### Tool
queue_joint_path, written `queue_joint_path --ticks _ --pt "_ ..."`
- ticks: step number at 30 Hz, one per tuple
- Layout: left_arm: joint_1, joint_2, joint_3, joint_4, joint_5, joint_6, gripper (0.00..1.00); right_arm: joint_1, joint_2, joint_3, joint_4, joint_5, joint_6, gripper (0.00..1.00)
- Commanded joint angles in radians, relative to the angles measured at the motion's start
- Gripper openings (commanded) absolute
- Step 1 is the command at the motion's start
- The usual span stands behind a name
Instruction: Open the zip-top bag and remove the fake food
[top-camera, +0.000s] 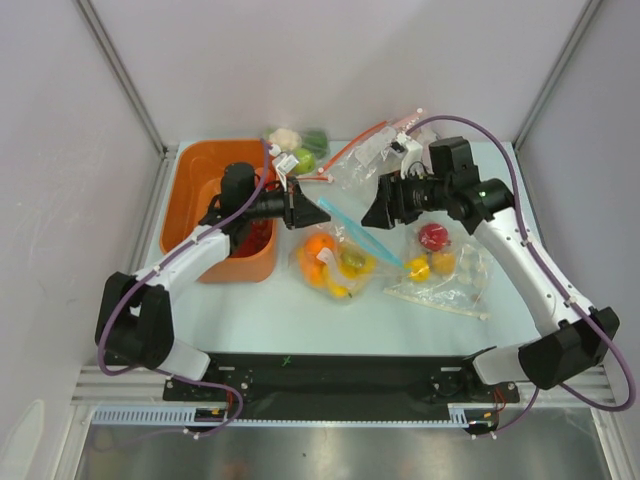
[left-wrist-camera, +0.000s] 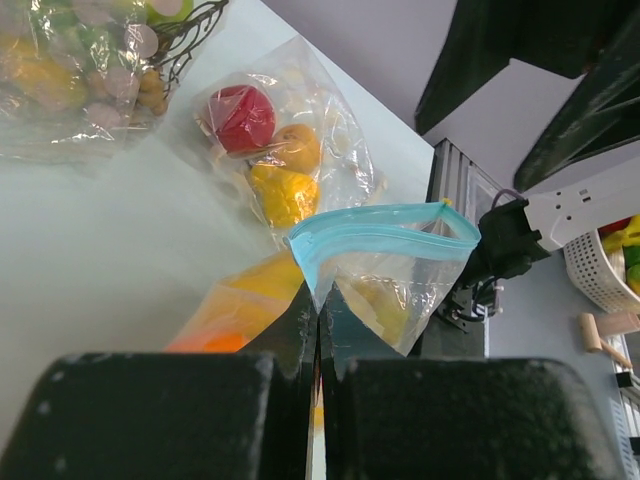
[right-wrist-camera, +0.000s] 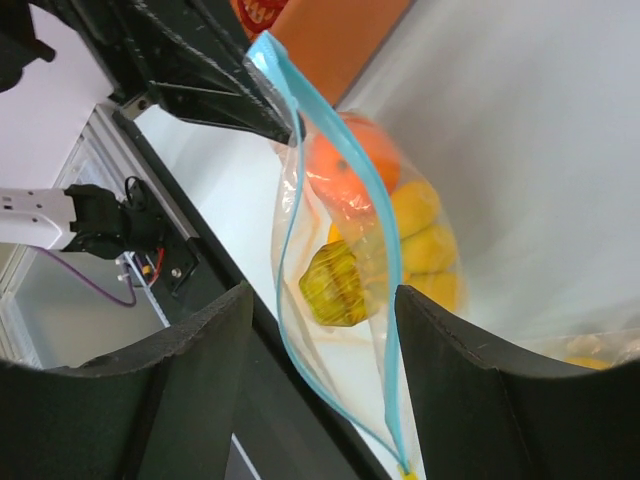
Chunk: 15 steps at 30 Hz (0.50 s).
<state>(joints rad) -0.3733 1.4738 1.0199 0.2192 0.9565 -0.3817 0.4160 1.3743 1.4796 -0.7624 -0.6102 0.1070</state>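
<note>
The zip-top bag (top-camera: 352, 234) hangs over the table's middle, its teal strip stretched out and its mouth parted. Inside lies the fake food (top-camera: 328, 256): an orange (right-wrist-camera: 350, 160), yellow pieces (right-wrist-camera: 425, 240) and a yellow-green piece (right-wrist-camera: 335, 285). My left gripper (top-camera: 308, 210) is shut on the strip's left corner, and in the left wrist view the left gripper (left-wrist-camera: 320, 300) pinches that teal corner (left-wrist-camera: 312, 255). My right gripper (top-camera: 372, 208) stands open at the strip's other side. In its own view the right gripper (right-wrist-camera: 320, 300) straddles the bag's mouth (right-wrist-camera: 385, 230) without touching it.
An orange bin (top-camera: 200, 180) stands at the left behind my left arm. A clear bag with a red apple (top-camera: 436, 258) lies at the right. Another clear bag with a red strip (top-camera: 365, 150) and some green fruit (top-camera: 305, 155) lie at the back.
</note>
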Motion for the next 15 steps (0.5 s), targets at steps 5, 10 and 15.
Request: queue_joint_path --ticks 5,10,15 --pt "-0.007 -0.001 0.042 0.016 0.065 0.043 0.00 0.003 0.028 -0.056 0.112 0.017 0.008 0.65" --pt "-0.007 0.000 0.046 0.014 0.076 0.046 0.00 0.006 0.042 -0.107 0.152 -0.011 0.011 0.64" --pt "-0.006 0.008 0.062 -0.001 0.082 0.056 0.00 0.023 0.066 -0.140 0.169 -0.025 -0.006 0.65"
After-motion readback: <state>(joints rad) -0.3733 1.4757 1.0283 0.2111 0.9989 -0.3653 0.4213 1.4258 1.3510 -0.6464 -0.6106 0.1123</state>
